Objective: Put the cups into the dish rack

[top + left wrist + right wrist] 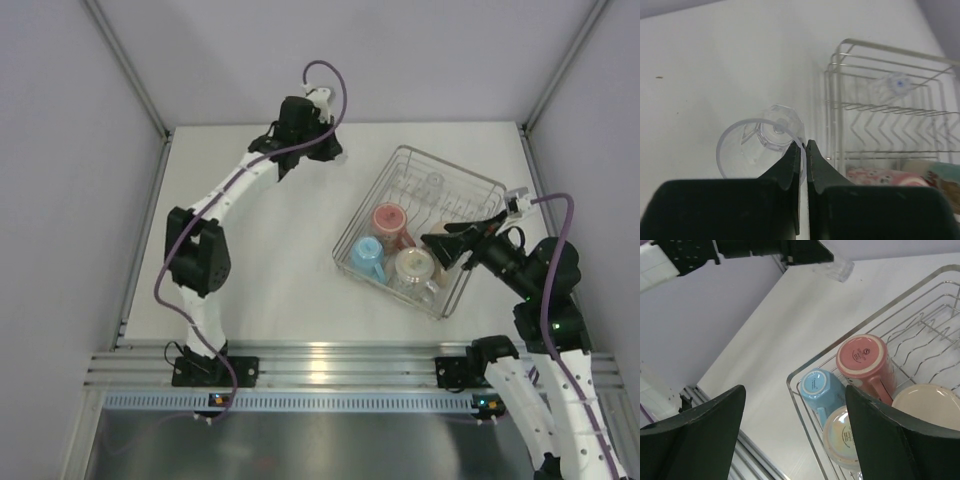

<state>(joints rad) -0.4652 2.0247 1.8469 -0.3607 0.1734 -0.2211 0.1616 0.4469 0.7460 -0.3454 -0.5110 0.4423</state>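
Three cups, a pink mug [862,357], a light blue mug [817,387] and a cream mug [845,437], sat with their bases showing in the near corner of the dish rack [452,166], while the right gripper [795,435] hung over them with its jaws spread wide and nothing between them. Further back over the table [280,250], to the rack's left, the left gripper [804,147] pinched the rim of a clear glass [747,145], its fingers nearly together
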